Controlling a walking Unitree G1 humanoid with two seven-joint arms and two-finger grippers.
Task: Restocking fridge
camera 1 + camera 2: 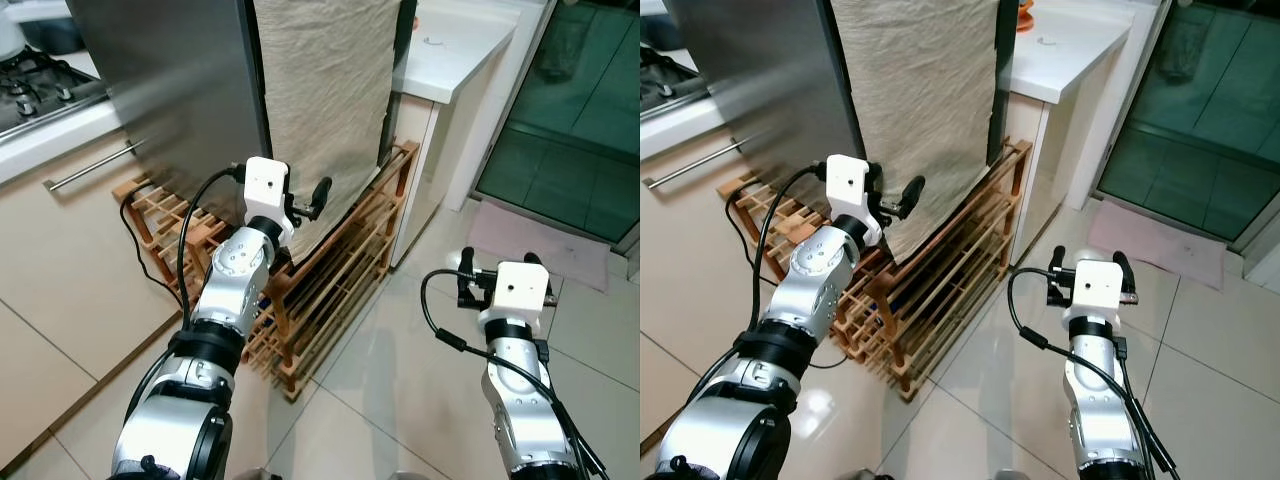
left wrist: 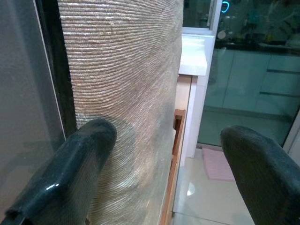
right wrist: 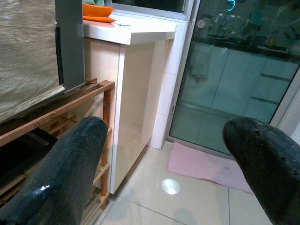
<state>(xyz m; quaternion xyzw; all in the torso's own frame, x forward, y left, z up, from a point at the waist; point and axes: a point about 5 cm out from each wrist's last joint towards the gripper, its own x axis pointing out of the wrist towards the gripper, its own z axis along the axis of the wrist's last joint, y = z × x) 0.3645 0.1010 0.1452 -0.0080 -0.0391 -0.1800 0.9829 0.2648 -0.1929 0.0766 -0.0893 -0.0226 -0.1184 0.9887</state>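
The left pincer is hanging with its two black fingers spread wide apart and gripping nothing, just in front of the beige woven cloth that is draping down the side of the tall grey steel fridge. The fridge door is standing closed. The cloth's lower edge is hanging over the slatted wooden floor rack, which is sitting on the glossy tiled floor against the foot of the fridge, with a black cable trailing across its left end. The right pincer is hovering high over the floor tiles, well apart from the fridge, its fingers likewise parted wide and empty. Beyond it, the white-topped desk is standing beside the fridge, carrying an orange dish near its back edge. A pale pink mat is lying on the floor before the green-tinted glass door. A gas hob is sitting on the counter to the fridge's left.
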